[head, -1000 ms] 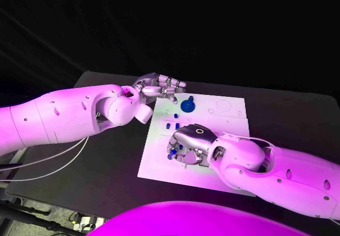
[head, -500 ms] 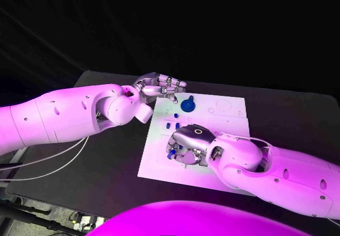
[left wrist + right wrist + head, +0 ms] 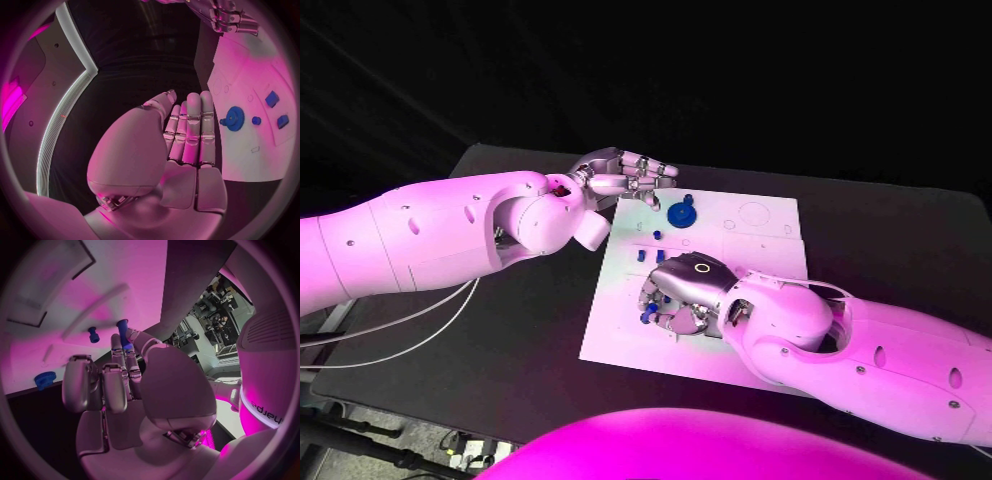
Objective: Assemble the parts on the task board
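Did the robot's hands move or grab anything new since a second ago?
Hardly. The right hand has crept slightly toward the near-left part of the task board, still pinching a small blue peg. The left hand stays hovering at the board's far-left corner, holding nothing, and the blue gear has not moved.

A black worktop (image 3: pixel 516 370) spreads across the middle of the frame, its far edge running from upper left to the right side. Two thin pale cables (image 3: pixel 401 335) curve over its left part, from the middle left down toward the lower left edge. Below the worktop's near left corner, at the bottom left of the frame, dark bars of a stand (image 3: pixel 358 445) cross a patch of floor, with a few small pale items beside them too small to identify. Everything beyond the worktop is dark.
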